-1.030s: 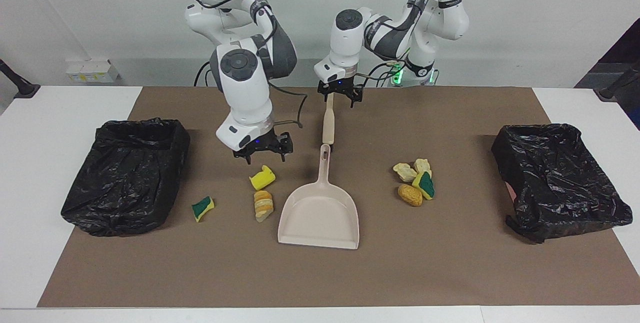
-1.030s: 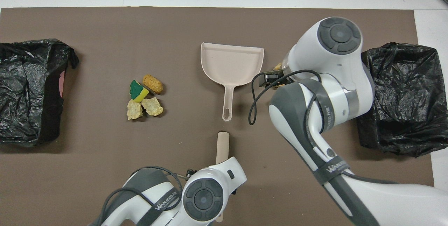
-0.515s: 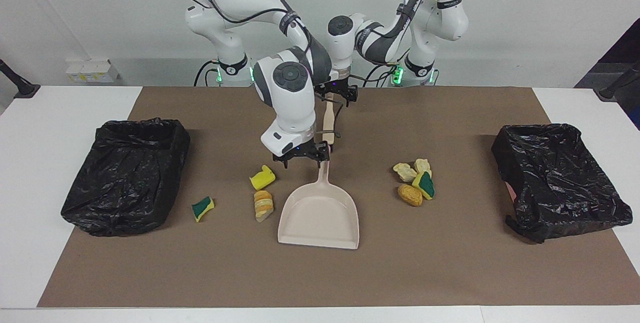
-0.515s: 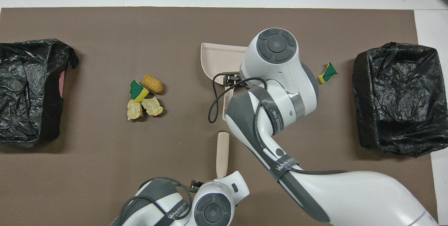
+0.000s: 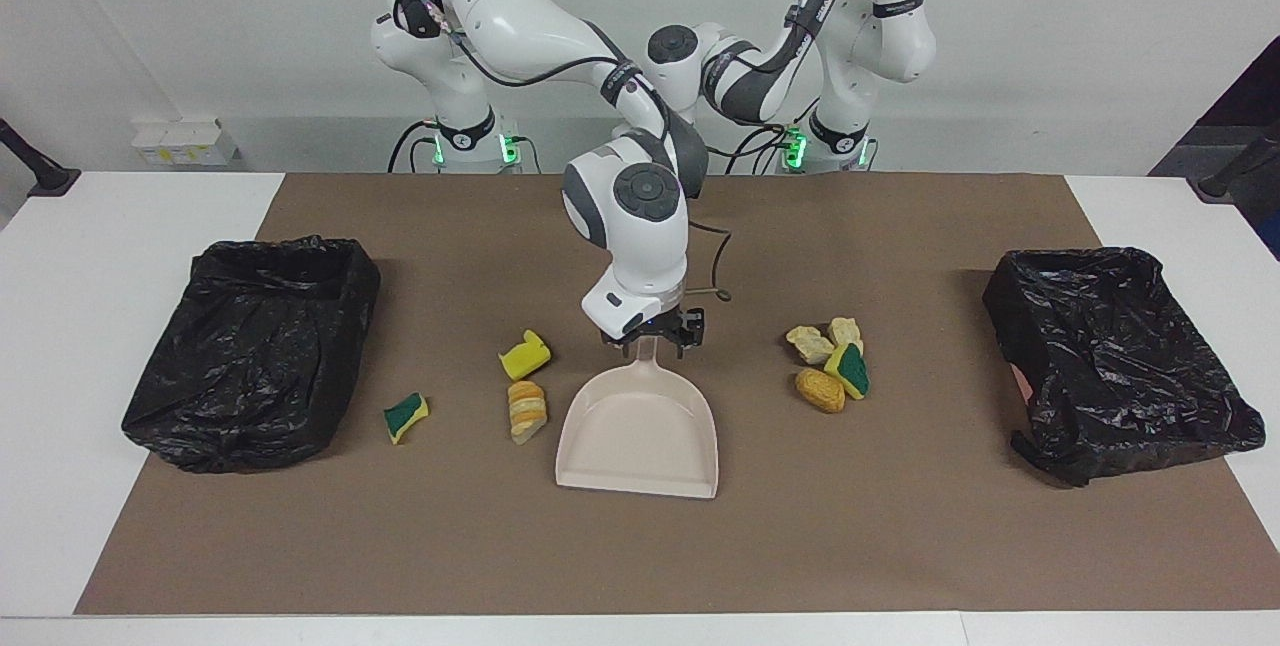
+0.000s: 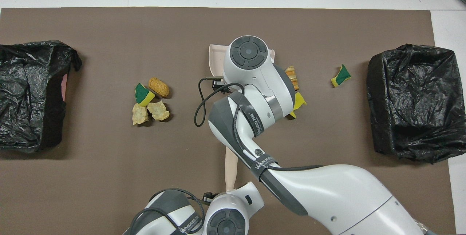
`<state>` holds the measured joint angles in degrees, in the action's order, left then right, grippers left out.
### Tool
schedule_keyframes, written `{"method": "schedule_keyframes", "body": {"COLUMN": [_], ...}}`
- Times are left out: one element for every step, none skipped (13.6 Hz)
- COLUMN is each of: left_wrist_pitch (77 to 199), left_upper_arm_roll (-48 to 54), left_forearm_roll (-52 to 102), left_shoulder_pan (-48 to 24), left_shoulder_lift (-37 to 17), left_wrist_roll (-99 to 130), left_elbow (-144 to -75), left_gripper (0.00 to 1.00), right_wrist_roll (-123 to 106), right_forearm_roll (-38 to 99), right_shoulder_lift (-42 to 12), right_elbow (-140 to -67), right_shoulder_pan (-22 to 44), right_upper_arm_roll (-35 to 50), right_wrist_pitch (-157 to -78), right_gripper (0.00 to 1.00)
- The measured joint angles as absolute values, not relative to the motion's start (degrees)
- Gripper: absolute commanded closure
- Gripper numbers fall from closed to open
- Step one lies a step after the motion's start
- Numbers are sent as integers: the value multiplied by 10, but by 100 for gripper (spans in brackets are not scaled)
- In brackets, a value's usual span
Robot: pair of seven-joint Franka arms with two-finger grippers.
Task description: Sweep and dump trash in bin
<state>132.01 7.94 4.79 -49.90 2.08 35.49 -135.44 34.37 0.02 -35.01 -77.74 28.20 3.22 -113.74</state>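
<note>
Facing view. Nothing is swept yet, by the look of it. All your trash is loose on the brown mat: a yellow sponge piece (image 5: pixel 525 355), a bread lump (image 5: pixel 526 411) and a green-and-yellow sponge scrap (image 5: pixel 405 416) toward the right arm's end; a cluster of four scraps (image 5: pixel 829 363) toward the left arm's end. The dustpan (image 5: pixel 640 431) lies flat between the two groups, its tray bare. Your right hand (image 5: pixel 655 339) is still above the dustpan's handle, fingers open, coming down to it. Your left hand is hidden by the right arm. A black-lined bin (image 5: pixel 255 351) stands at the right arm's end of the surface, a second bin (image 5: pixel 1115 361) at the left arm's end; no scrap shows in either.

Overhead view. The right arm covers most of the dustpan (image 6: pixel 215 58) and its own hand. The brush handle (image 6: pixel 230 167) runs back under the left arm's wrist at the robots' edge; the left hand itself is not visible, so its grip cannot be told. The four-scrap cluster (image 6: pixel 150 101) is untouched.

Left to do, in my judgement: secure both tools, sweep each group in, dump.
</note>
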Motion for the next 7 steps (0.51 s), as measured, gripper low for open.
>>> {"method": "schedule_keyframes", "body": {"left_wrist_pitch": [1320, 1320, 1319, 1319, 1319, 1315, 1296], "left_upper_arm_roll": [79, 79, 79, 79, 78, 75, 71], "left_forearm_roll": [48, 48, 48, 48, 48, 48, 48], "left_shoulder_pan": [-499, -499, -499, -499, -499, -497, -490], "left_shoulder_lift": [21, 21, 21, 21, 21, 23, 28], "left_wrist_roll": [355, 356, 356, 357, 357, 357, 357], "left_elbow": [-1353, -1353, -1353, -1353, -1353, -1353, -1350], "left_gripper": [100, 100, 100, 100, 100, 100, 100], "right_wrist_roll": [344, 349, 360, 367, 369, 370, 370], "right_forearm_roll": [0, 0, 0, 0, 0, 0, 0], "right_shoulder_lift": [-350, -350, -349, -347, -344, -341, -338], "right_elbow": [-781, -785, -791, -798, -806, -813, -816], "right_shoulder_pan": [282, 283, 284, 286, 288, 289, 290], "right_upper_arm_roll": [32, 32, 32, 33, 33, 33, 33], "right_wrist_pitch": [-1136, -1135, -1135, -1135, -1135, -1134, -1129], "right_gripper": [38, 38, 38, 39, 49, 66, 88]}}
